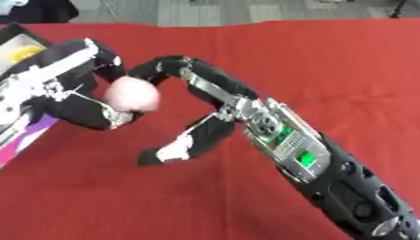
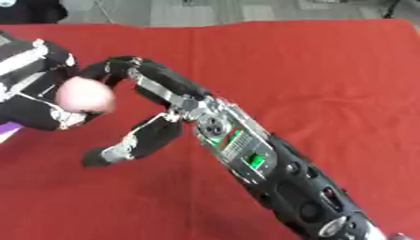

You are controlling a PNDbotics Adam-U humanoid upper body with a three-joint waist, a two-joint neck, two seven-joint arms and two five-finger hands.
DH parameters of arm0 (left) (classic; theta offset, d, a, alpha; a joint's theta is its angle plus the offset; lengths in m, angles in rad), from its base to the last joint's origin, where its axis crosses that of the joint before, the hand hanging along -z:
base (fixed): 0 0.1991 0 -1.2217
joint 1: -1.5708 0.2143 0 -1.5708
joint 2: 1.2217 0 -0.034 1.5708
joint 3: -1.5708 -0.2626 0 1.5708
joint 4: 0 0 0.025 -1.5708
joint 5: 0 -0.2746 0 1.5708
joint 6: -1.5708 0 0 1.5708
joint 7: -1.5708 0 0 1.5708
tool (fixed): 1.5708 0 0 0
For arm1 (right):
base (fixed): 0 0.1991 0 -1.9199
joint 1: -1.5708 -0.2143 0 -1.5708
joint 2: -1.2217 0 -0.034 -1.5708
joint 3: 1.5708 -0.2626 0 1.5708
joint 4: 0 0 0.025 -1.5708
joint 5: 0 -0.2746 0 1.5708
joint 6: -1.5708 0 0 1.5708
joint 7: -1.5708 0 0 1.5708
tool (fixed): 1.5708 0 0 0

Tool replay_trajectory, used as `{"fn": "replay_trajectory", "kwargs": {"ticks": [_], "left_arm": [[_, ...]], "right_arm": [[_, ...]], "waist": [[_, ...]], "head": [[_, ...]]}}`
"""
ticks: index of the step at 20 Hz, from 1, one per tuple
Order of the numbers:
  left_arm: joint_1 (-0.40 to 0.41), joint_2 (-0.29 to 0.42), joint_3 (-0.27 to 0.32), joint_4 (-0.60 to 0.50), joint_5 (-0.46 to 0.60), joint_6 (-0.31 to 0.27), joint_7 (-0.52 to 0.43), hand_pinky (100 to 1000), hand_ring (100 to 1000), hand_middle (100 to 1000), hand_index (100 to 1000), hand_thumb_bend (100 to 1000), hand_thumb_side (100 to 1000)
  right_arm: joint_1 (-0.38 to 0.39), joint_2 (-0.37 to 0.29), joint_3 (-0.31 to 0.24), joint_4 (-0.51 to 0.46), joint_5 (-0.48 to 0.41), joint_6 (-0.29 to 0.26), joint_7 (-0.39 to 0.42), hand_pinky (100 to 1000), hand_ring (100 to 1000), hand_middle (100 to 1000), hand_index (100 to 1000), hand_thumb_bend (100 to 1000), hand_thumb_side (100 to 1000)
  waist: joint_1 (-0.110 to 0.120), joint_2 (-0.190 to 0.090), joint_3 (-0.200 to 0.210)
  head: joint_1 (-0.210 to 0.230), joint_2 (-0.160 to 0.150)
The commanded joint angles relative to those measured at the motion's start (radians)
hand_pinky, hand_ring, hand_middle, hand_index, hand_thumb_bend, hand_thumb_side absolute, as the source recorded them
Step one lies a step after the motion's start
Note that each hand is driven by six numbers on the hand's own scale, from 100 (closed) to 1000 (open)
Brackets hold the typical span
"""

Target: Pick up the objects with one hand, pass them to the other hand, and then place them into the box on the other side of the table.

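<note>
Gripping round pale-pink ball (image 1: 133, 94): left hand (image 1: 70, 89) curled round it; right hand (image 1: 197, 101) fingers unclenched, alongside

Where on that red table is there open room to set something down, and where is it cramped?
The red tablecloth lies bare right of the right hand up to the far edge, and along the near edge. Crowded at left: both hands meet around the pink ball, left hand over a box.

Both views look steeply down from the robot's head onto the bench (image 1: 328, 70), which is covered in red cloth, facing away from the body toward its far edge and a strip of grey floor (image 1: 205, 9). They sit close, so the arms fill much of each picture. They share nearly the whole scene; the right eye view is shifted, cutting off the box (image 1: 20, 42) at the left edge.
</note>
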Motion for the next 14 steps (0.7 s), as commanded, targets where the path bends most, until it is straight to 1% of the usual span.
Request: {"fn": "replay_trajectory", "kwargs": {"ticks": [1,5,8,14], "left_arm": [[-0.007,0.021,0.019,-0.009,-0.001,0.000,0.007,766,551,435,421,387,100],[0.004,0.030,0.027,-0.015,0.002,0.001,0.010,760,548,435,416,400,100],[0.017,0.044,0.038,-0.023,0.002,0.003,0.013,759,546,432,413,403,100],[0.044,0.064,0.061,-0.029,0.006,0.006,0.033,755,542,428,408,408,100]], "right_arm": [[-0.013,-0.005,-0.004,-0.019,0.011,-0.002,-0.004,933,750,761,873,700,439],[-0.013,-0.008,-0.005,-0.021,0.019,0.004,-0.007,937,761,775,889,697,454],[-0.013,-0.013,-0.007,-0.023,0.028,0.008,-0.009,942,773,787,903,698,481],[-0.014,-0.017,-0.010,-0.024,0.036,0.014,-0.012,943,780,800,913,695,494]], "waist": [[-0.002,0.003,0.000],[-0.002,0.003,0.000],[-0.002,0.003,0.000],[-0.004,0.003,0.001]], "head": [[0.001,-0.009],[0.000,-0.009],[0.002,-0.009],[0.002,-0.013]]}}
